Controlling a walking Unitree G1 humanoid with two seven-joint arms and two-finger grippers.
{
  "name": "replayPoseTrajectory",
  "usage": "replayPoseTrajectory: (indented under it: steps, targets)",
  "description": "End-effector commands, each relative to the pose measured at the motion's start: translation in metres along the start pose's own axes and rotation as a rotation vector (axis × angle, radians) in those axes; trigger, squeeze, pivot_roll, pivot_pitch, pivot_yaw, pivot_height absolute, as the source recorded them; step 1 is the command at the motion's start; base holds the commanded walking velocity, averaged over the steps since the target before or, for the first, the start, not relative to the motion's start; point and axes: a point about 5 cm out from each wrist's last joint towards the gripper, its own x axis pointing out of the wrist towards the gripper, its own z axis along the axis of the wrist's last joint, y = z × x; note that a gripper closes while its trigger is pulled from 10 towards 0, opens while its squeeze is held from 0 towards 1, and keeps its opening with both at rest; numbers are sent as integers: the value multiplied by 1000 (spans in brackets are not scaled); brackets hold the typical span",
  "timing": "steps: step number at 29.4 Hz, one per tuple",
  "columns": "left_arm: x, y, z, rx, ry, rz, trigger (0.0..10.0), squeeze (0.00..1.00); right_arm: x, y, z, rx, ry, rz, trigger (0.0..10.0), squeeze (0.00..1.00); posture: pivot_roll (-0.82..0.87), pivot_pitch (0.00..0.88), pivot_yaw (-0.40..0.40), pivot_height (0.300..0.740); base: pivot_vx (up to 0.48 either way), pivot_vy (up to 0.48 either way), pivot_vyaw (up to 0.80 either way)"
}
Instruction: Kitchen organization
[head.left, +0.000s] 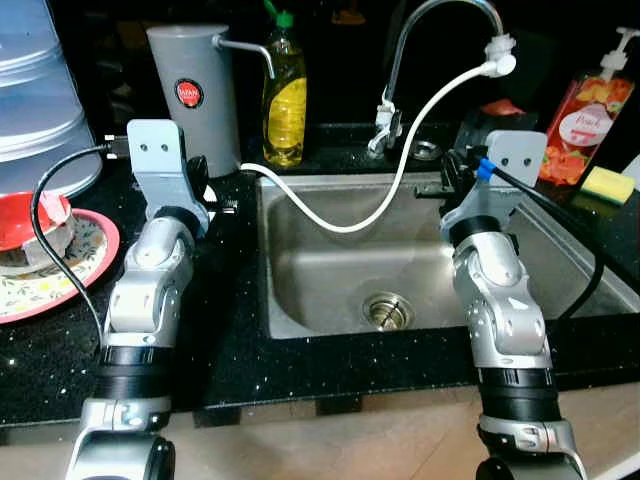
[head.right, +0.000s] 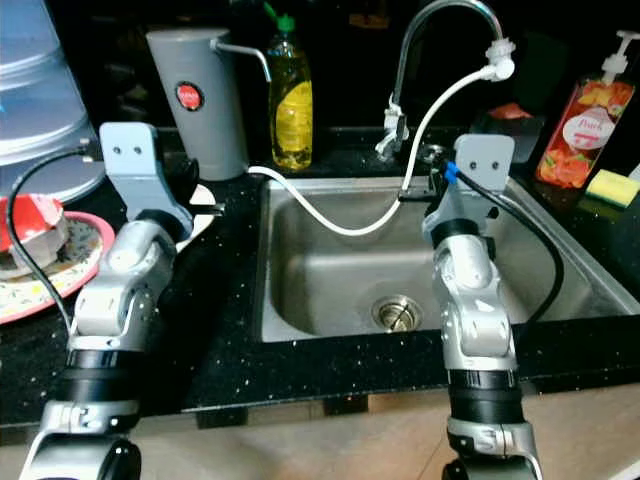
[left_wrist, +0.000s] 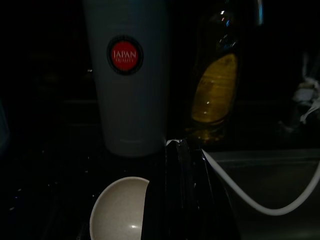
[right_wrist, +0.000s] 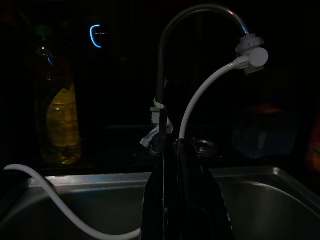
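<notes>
One small white bowl (left_wrist: 117, 210) on black counter (head.left: 230, 340), left claw (left_wrist: 180, 150) clenched beside it, right claw (right_wrist: 175, 150) clenched over sink (head.left: 330, 290).

Faucet (head.left: 440, 20): arches over the steel sink (head.left: 320, 290).
White hose (head.left: 400, 180): runs from the spout tip, sagging across the basin.
Drain (head.left: 388, 311): at the basin floor's middle.
Black countertop (head.left: 230, 350): surrounds the sink.

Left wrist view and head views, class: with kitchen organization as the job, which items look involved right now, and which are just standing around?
Likely in play:
small round white bowl on the black counter
left gripper, closed, beside it

Just standing around:
tall grey dispenser
yellow dish soap bottle
white hose
steel sink
yellow sponge
red floral plate
</notes>
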Motion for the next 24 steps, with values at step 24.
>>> replayPoseTrajectory:
  steps: [24]
  targets:
    - [-4,2,-1,-1,9,6,10000,0,-1,2,-3,10,14,9,10000,0,-99,37,-46,740,0,-33,0]
